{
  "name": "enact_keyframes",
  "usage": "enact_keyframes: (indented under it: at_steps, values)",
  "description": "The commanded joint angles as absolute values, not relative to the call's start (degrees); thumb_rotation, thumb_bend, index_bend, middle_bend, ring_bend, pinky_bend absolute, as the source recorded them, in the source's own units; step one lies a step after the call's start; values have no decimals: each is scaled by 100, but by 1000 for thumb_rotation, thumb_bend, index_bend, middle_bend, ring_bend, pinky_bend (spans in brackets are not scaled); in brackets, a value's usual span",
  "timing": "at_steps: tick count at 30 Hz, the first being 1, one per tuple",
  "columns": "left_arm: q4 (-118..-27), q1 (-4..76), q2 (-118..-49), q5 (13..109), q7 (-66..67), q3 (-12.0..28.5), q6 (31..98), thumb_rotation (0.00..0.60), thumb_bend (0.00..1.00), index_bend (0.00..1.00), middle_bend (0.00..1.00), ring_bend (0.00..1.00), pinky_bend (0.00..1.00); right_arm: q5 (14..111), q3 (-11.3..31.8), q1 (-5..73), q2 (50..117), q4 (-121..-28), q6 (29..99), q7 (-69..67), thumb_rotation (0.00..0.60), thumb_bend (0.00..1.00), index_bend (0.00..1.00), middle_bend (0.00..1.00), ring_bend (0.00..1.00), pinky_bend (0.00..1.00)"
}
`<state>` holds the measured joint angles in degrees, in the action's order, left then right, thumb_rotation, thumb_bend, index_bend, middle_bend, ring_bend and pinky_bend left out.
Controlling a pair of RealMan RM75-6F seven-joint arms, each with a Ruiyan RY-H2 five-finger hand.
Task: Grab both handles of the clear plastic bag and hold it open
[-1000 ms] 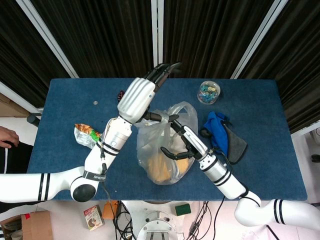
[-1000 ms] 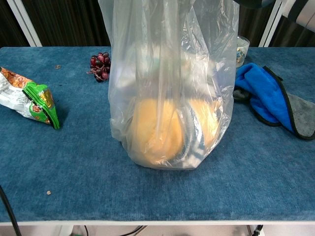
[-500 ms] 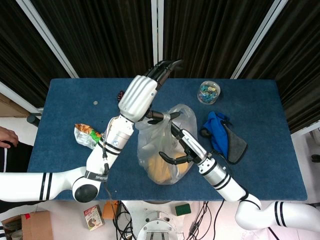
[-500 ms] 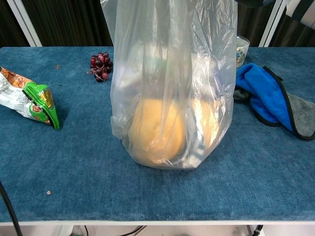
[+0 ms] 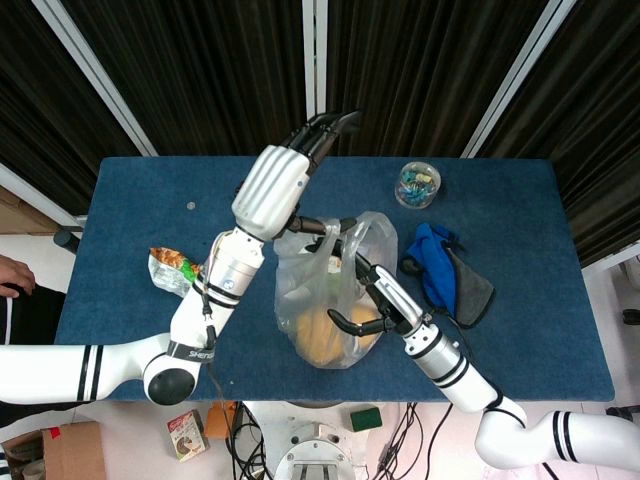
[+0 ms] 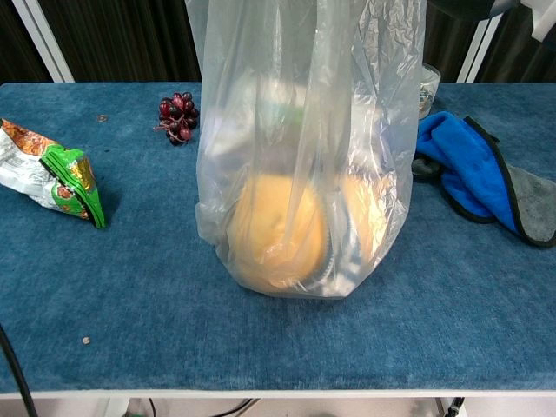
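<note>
The clear plastic bag (image 5: 322, 290) stands upright mid-table with round orange items (image 6: 278, 234) at its bottom. My left hand (image 5: 272, 186) hovers over its far left top; only the thumb hooks the left handle (image 5: 318, 228), the other fingers point away. My right hand (image 5: 378, 297) lies against the bag's right side. One finger reaches up to the right handle (image 5: 352, 250) and the thumb curls around plastic lower down. In the chest view the bag (image 6: 304, 148) is stretched tall and runs out of the top of the frame, with both grips hidden.
Grapes (image 6: 176, 115) and a snack packet (image 6: 52, 178) lie to the bag's left. A blue cloth (image 6: 469, 165) on a grey one (image 6: 532, 208) lies to its right, with a clear jar of coloured clips (image 5: 417, 184) behind. A person's hand (image 5: 12, 272) shows at the left edge.
My right hand has shifted towards the front right with the bag's side. My left hand has risen a little. The bag's mouth is drawn taller and wider.
</note>
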<state>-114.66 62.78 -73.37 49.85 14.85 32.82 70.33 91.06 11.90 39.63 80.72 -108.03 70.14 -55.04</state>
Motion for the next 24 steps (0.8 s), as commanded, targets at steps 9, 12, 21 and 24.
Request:
enact_keyframes:
  at_steps: [9,12,21,24]
  values:
    - [-11564,6422,-7484,4938,1651,3242,7073,579,0,68,193,99,211,8729,1463,4197,8116,-10807,6690,-5401,600,400,94,110,29,45]
    - [-11568,6457,-7494,4887,1709,3255,7089,581,0,69,193,99,211,8665,1515,4251,8115,-10820,6609,-5329,600,400,93,109,24,45]
    - [-11642,6536,-7426,4645,1895,3293,7081,578,0,70,193,99,210,8669,1588,4324,8137,-10861,6571,-5154,600,401,89,114,0,30]
    - [-11695,6557,-7421,4637,1937,3272,7080,574,0,70,193,99,210,8636,1646,4363,8143,-10862,6551,-5082,600,400,90,111,0,23]
